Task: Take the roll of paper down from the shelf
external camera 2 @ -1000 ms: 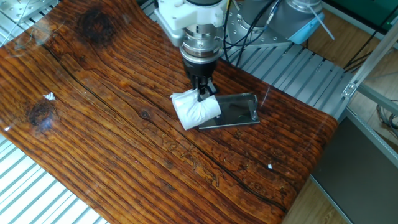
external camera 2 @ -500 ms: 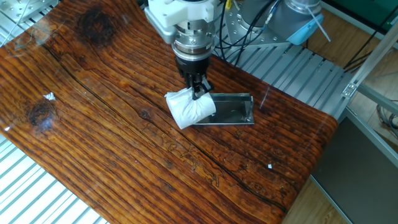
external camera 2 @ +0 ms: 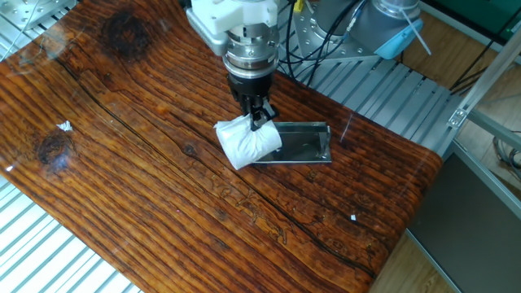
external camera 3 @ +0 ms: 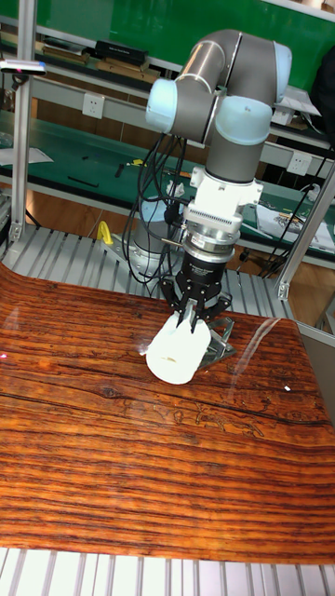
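Between the tool's [external camera 2: 259, 120] fingers sits the roll of paper [external camera 2: 247, 143].

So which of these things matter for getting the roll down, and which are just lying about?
Part of the job:
- roll of paper
- shelf
- gripper, fingers shut on the roll

Just lying about:
- white scrap on the tabletop
- small white speck

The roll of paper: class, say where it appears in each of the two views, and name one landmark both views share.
Fixed view: the roll of paper lies just left of centre, at the left end of the shelf.
Tall fixed view: roll at mid-height, centre.
Shared landmark: the pincer, closed on the roll's top.
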Controlling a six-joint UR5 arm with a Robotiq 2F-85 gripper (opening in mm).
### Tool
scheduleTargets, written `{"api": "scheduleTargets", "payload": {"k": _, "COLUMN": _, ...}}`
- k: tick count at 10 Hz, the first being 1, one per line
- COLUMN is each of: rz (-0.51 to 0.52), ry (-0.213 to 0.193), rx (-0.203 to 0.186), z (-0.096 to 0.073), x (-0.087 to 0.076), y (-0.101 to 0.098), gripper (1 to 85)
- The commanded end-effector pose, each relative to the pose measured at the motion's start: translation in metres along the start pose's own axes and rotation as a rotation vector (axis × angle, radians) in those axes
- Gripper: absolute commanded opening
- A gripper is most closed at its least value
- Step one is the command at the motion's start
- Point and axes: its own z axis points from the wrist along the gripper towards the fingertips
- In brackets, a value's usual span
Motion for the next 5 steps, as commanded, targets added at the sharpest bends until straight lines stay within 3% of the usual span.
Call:
{"api": "scheduleTargets", "payload": {"k": 1, "rz": 0.017, "ry": 0.007, "rx": -0.015, "z": -0.002, "x": 0.002, "y": 0.0, "gripper": 1.0}}
{"api": "scheduleTargets", "payload": {"k": 3, "rz": 0.052, "ry": -0.005, "rx": 0.001, "z": -0.002, "x": -0.001, "y": -0.004, "gripper": 1.0}}
{"api": "scheduleTargets", "payload": {"k": 5, "rz": 0.107, "ry": -0.047, "rx": -0.002, "z": -0.002, "x": -0.012, "y": -0.004, "gripper": 1.0}}
